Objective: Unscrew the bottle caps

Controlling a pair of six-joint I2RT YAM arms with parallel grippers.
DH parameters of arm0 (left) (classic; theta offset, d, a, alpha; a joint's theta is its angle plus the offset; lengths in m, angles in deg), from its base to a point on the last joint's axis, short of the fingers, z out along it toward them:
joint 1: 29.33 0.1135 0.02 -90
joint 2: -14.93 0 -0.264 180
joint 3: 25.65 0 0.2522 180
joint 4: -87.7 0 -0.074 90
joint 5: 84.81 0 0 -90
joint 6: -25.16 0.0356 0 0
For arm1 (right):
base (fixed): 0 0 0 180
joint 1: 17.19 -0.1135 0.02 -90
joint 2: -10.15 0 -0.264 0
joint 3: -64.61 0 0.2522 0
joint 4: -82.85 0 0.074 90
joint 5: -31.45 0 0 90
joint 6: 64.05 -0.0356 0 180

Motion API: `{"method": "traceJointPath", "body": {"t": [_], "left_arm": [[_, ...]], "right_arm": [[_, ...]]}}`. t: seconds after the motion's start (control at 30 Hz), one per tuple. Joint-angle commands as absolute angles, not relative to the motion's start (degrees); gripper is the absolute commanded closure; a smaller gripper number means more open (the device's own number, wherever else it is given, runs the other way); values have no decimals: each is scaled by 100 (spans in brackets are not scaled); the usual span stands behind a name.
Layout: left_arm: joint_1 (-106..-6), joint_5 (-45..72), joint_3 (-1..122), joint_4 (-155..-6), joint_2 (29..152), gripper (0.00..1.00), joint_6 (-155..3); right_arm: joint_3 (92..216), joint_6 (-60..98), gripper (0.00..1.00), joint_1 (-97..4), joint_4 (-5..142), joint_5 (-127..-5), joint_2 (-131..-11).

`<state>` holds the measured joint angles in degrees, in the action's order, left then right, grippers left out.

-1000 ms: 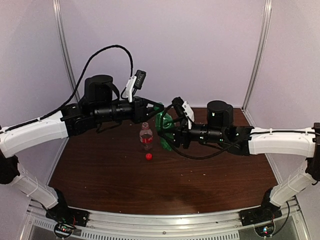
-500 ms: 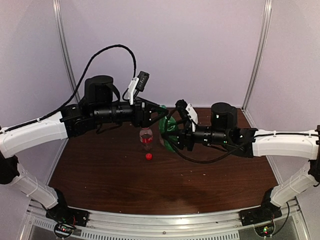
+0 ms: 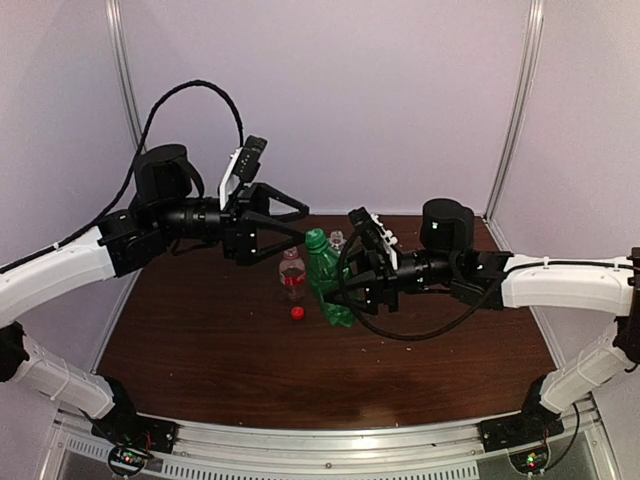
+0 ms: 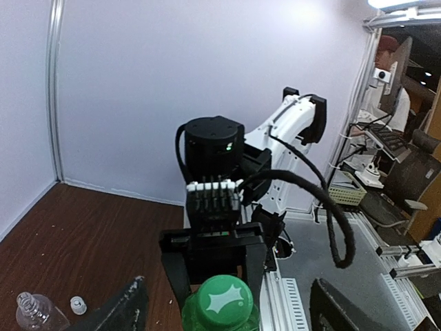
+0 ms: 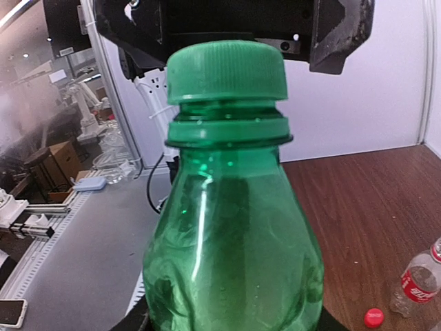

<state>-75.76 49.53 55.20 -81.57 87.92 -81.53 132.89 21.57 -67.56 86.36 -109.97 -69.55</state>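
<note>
Top external: R tool (image 3: 347,290) clenched on green bottle (image 3: 327,285), tilted over mid table (image 3: 200,340), green cap (image 3: 316,238) on. L tool (image 3: 304,222) released, jaws wide, just beside cap. Next: centre jaws on cap via wrist cam, close square, twist; R must hold firm.

Dark wood table (image 3: 200,350), pale enclosure walls (image 3: 380,100)

Tilted green bottle (image 3: 327,288), green cap (image 3: 316,238) on; red-label bottle (image 3: 292,276) upright and open, red cap (image 3: 297,312) loose just beside.
</note>
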Motion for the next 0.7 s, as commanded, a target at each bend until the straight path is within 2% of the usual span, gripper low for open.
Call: {"method": "traceJointPath", "body": {"t": [0.0,0.23,0.67], "left_arm": [[-7572,6084,5397,-8993,8822,18,-7957],[-7603,6439,5384,-9404,9077,25,-8121],[-7636,6488,5273,-9592,9228,53,-8241]], "right_arm": [[13540,1683,56,-6733,9217,-12046,-7200],[13609,1229,55,-6737,9786,-12403,-7468],[13612,987,56,-6733,10077,-12501,-7550]]}}
